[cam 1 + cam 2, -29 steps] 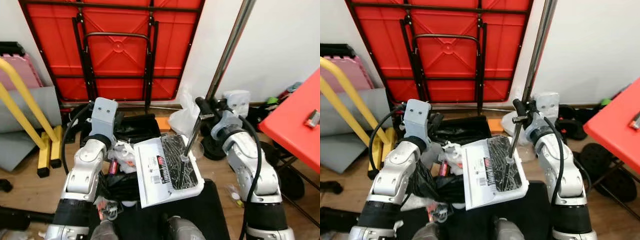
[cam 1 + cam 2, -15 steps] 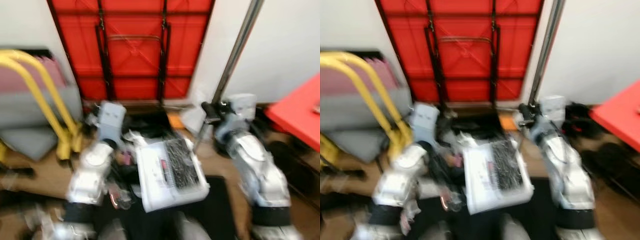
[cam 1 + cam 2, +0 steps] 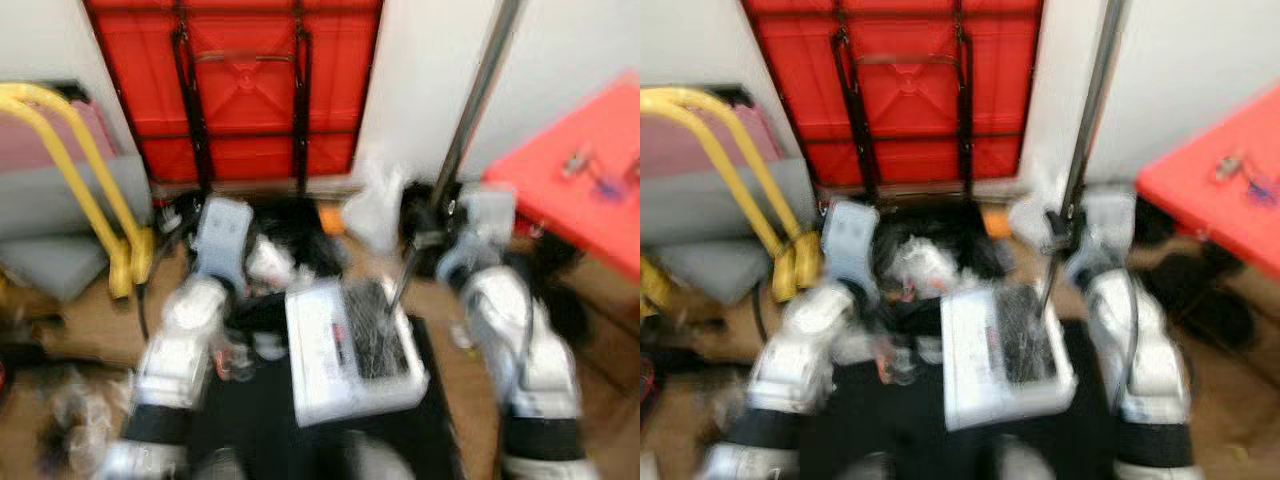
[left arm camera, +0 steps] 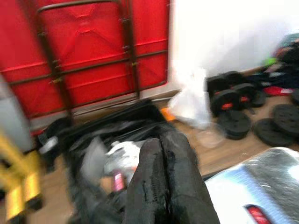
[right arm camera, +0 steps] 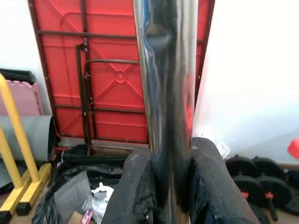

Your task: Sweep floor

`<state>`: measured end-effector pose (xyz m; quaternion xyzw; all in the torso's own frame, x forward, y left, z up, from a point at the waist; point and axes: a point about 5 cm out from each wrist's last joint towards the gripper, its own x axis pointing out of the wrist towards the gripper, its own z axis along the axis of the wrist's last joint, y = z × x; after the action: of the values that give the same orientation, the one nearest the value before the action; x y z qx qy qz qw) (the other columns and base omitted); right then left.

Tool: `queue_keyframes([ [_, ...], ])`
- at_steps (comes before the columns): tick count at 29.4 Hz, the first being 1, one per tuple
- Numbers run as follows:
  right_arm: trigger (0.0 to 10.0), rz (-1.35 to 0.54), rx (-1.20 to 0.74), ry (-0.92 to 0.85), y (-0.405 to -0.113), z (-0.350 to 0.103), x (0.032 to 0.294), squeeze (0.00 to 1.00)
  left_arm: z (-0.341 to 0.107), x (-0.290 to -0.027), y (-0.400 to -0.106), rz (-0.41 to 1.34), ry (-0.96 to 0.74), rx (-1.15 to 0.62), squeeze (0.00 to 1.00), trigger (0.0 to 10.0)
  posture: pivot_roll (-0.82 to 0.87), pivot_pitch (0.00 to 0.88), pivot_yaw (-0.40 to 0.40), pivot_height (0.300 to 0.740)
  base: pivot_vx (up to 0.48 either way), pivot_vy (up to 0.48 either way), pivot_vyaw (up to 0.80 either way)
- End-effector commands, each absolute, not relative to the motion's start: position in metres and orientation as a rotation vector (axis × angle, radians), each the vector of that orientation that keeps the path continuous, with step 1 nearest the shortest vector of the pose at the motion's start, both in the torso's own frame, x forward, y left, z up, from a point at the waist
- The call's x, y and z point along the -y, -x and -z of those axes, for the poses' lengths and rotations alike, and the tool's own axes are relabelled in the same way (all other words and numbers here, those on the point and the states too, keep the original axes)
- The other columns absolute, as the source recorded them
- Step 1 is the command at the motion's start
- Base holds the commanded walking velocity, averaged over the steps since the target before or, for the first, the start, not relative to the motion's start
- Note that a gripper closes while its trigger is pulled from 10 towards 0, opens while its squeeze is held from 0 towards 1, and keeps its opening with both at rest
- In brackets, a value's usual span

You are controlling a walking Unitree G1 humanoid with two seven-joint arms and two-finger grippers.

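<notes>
My right gripper is shut on a shiny metal pole that rises steeply past the wall; in the left eye view the gripper holds the pole low down. The pole's thin lower rod runs down to a white dustpan-like head with black bristles, lying in front of me between both arms. My left gripper is shut with nothing between its fingers, held above a black bag of rubbish. The eye views are blurred.
A folded red table leans on the wall ahead. A yellow frame stands at the left, a red tabletop at the right. Black weights and a white plastic bag lie by the wall. A black mat is underfoot.
The whole picture has shifted and blurred, so the camera has moved; more of the red tabletop at the right shows. Both arms keep their pose and the right grip on the pole holds.
</notes>
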<state>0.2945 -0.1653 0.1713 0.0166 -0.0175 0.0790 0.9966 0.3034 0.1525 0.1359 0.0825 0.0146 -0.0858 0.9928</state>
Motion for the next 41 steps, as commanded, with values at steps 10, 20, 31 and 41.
queue_keyframes([
  [10,10.0,-0.133,0.101,-0.035,-0.2968,-0.186,0.1659,0.0,-0.1335,-0.1497,-0.3026,0.185,-0.153,-0.04,0.0,10.0,-0.17,0.032,-0.117,0.74,-0.284,0.0,0.0],
  [20,10.0,-0.096,0.088,-0.019,-0.299,-0.1845,0.169,0.0,-0.1338,-0.1506,-0.3027,0.177,-0.148,-0.033,0.0,10.0,-0.17,0.032,-0.117,0.74,-0.054,0.0,0.0],
  [31,10.0,-0.069,0.081,-0.004,-0.3003,-0.1838,0.1704,0.0,-0.1352,-0.1516,-0.3027,0.173,-0.163,-0.022,0.0,10.0,-0.17,0.034,-0.115,0.74,0.0,0.0,0.0],
  [41,10.0,-0.045,0.068,0.01,-0.3019,-0.183,0.1709,0.0,-0.1365,-0.1519,-0.3031,0.178,-0.189,-0.008,0.0,10.0,-0.17,0.036,-0.114,0.722,0.0,0.0,0.0],
])
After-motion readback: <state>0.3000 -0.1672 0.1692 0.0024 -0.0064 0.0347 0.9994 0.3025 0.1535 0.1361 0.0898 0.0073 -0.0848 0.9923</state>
